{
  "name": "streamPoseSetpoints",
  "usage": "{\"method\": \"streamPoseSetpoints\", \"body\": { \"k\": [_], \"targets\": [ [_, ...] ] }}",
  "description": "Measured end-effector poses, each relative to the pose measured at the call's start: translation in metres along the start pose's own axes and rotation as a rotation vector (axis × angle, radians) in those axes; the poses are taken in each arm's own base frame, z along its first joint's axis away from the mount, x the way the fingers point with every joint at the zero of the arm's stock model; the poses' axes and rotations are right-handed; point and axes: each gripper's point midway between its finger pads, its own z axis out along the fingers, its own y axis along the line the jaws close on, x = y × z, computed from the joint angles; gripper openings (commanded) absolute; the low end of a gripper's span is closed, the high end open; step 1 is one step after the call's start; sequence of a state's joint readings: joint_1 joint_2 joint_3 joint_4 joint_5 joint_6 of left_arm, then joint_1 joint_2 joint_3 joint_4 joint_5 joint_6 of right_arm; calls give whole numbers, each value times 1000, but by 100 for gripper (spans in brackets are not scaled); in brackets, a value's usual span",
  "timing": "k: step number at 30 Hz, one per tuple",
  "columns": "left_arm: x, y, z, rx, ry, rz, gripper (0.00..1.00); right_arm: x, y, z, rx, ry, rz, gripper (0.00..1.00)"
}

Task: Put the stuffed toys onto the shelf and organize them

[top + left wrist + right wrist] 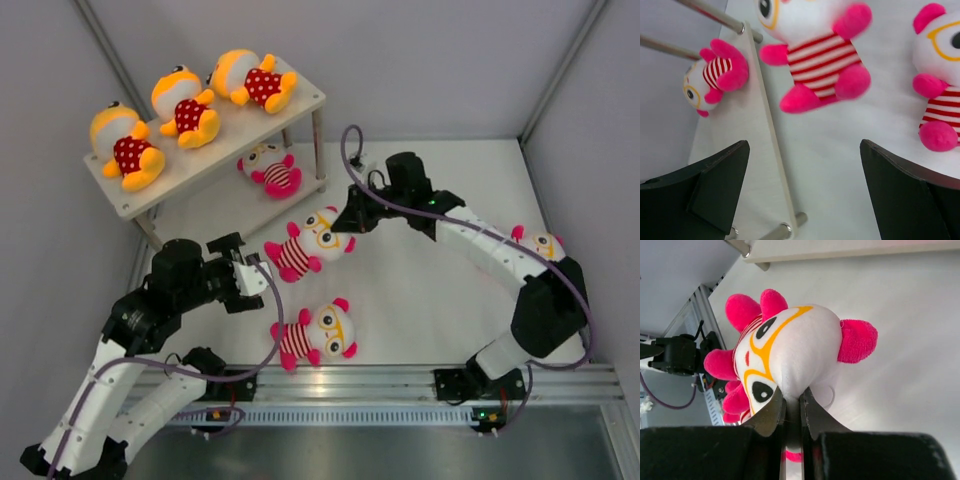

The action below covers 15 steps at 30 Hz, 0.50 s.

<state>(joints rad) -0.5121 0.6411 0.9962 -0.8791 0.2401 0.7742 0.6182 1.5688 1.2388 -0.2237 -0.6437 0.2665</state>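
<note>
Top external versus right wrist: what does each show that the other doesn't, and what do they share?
Only top external: three orange toys lying on the shelf top board, and a striped toy on its lower board. Only right wrist: the fingers seen close up, pinched on the toy's head. Both: the right gripper holding a white-faced toy.

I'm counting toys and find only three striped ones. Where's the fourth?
In the top view, the fourth striped toy lies on the table at the far right, partly hidden behind the right arm.
</note>
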Motion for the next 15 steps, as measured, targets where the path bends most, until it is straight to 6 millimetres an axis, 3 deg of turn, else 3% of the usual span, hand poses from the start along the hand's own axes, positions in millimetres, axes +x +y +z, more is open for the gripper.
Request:
{"method": "streamPoseSetpoints", "body": {
  "k": [2, 5, 11, 15],
  "targets": [
    [-1, -2, 3, 31, -13, 92, 98, -17, -5, -29, 27, -27, -41, 0],
    [-4, -3, 5, 60, -38, 227, 98, -24, -5, -54, 38, -17, -78, 0],
    [-15, -7, 9, 115, -107, 444, 98, -13, 6, -67, -5, 54, -138, 0],
    [-18, -20, 16, 200, -152, 517, 97, -5, 12, -70, -34, 84, -137, 0]
  ]
}}
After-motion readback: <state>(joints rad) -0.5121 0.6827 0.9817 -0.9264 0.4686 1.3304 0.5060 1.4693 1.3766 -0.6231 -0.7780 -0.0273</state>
